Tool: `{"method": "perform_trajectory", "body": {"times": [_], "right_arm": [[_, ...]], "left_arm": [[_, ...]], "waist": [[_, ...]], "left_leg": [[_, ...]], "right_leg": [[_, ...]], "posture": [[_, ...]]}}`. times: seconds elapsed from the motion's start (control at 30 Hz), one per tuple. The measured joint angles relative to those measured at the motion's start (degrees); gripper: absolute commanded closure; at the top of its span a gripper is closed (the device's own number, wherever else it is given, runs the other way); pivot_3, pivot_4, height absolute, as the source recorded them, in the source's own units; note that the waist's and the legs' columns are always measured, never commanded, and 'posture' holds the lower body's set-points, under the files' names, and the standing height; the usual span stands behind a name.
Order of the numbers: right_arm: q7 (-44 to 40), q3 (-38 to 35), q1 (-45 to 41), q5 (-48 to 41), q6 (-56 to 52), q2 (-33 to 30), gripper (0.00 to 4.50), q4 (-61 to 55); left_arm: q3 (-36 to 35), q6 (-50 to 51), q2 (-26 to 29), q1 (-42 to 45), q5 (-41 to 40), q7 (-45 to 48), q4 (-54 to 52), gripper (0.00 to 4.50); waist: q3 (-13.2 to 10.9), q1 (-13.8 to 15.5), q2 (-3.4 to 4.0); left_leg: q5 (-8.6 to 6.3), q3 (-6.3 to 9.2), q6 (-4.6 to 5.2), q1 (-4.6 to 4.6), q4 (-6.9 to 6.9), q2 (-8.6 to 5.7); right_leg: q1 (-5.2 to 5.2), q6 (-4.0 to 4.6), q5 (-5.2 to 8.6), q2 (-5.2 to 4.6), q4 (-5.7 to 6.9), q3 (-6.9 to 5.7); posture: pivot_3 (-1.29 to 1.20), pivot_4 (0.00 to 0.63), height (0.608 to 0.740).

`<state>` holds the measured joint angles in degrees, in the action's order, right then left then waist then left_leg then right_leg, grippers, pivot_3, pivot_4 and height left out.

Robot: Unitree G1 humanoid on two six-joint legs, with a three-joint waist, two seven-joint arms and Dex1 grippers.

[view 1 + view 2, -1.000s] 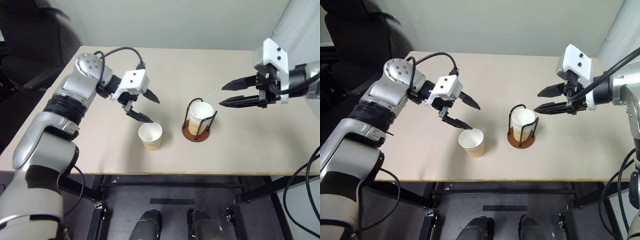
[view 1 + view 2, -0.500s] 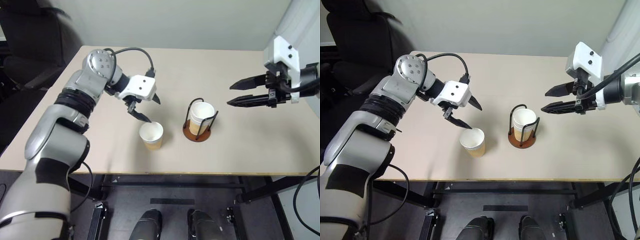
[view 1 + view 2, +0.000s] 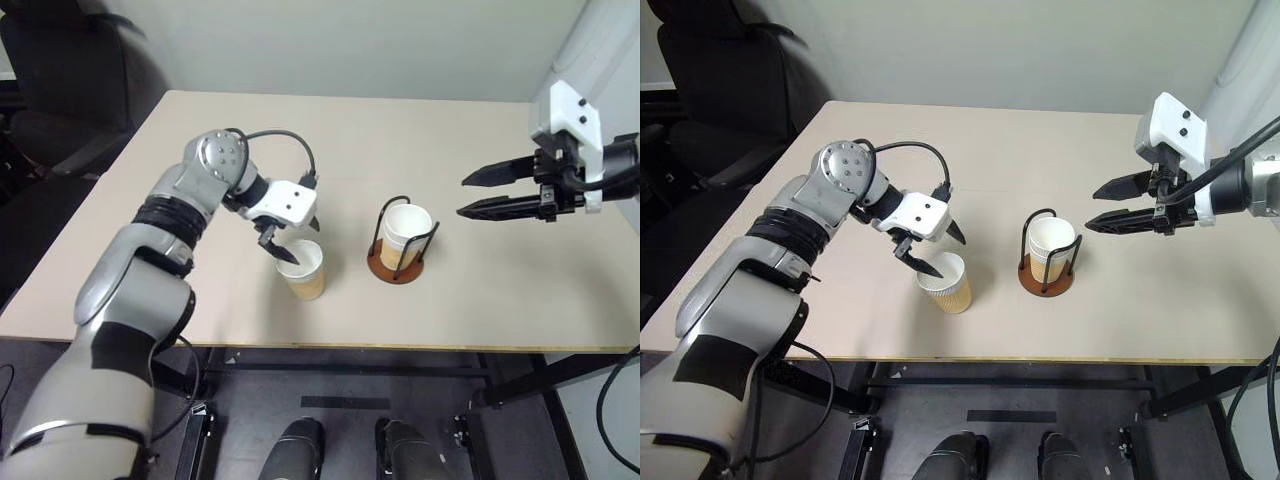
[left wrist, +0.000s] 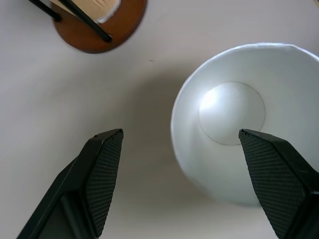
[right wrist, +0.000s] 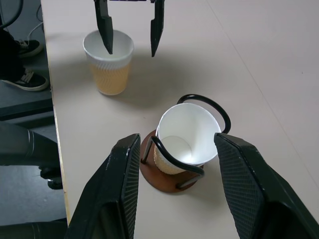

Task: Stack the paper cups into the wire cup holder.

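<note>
One tan paper cup [image 3: 303,272] stands upright on the table, left of the wire cup holder [image 3: 395,268]. Another paper cup [image 3: 405,230] sits inside the holder's black loops. My left gripper [image 3: 304,245] is open and points down at the free cup's far rim. In the left wrist view one finger [image 4: 271,169] hangs over the cup's white inside [image 4: 234,114], and the other [image 4: 97,169] is outside it over bare table. My right gripper [image 3: 463,197] is open with nothing between its fingers. It hovers above the table, right of the holder and pointing toward it.
A black office chair [image 3: 60,90] stands off the table's back left corner. The table's front edge [image 3: 350,347] runs just below the cups. Bare tabletop lies behind the holder and to both sides.
My left gripper has come down and nearer, from above and left of the free cup to straddling its rim. The right gripper has stayed about where it was.
</note>
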<state>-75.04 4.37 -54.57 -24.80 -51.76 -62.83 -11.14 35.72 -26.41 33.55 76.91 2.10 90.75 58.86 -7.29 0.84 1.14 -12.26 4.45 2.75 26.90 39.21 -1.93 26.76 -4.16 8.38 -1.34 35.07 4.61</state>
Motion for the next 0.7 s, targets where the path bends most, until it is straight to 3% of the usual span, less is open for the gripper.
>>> {"method": "perform_trajectory", "body": {"times": [0.4,0.5,0.7], "right_arm": [[0.53,-0.67,0.75,-0.94,0.11,-1.15,2.2,-0.29],[0.55,-0.7,1.23,-0.94,0.19,-1.19,2.16,-0.29],[0.56,-0.73,2.21,-0.94,0.69,-1.33,2.16,-0.34]], "left_arm": [[-2.71,-0.65,-2.49,0.0,3.02,-0.02,2.49,0.51],[-3.33,-1.03,-3.76,0.02,5.89,-2.24,4.31,1.11],[-3.61,-0.96,-6.88,-1.27,10.38,-6.02,8.43,3.27]], "waist": [[0.0,0.08,0.0],[0.0,0.08,0.0],[0.0,0.06,0.0]], "left_leg": [[0.0,-0.01,0.01,0.0,0.05,0.0],[0.0,-0.03,0.02,-0.01,0.07,-0.01],[0.01,-0.05,0.03,0.0,0.1,0.0]], "right_leg": [[-0.01,-0.03,-0.03,0.0,0.01,0.0],[-0.03,-0.05,-0.04,-0.02,0.01,0.03],[-0.02,-0.09,-0.08,0.0,0.02,0.03]], "posture": [[0.0,0.15,0.74],[0.0,0.15,0.74],[0.0,0.15,0.74]]}}
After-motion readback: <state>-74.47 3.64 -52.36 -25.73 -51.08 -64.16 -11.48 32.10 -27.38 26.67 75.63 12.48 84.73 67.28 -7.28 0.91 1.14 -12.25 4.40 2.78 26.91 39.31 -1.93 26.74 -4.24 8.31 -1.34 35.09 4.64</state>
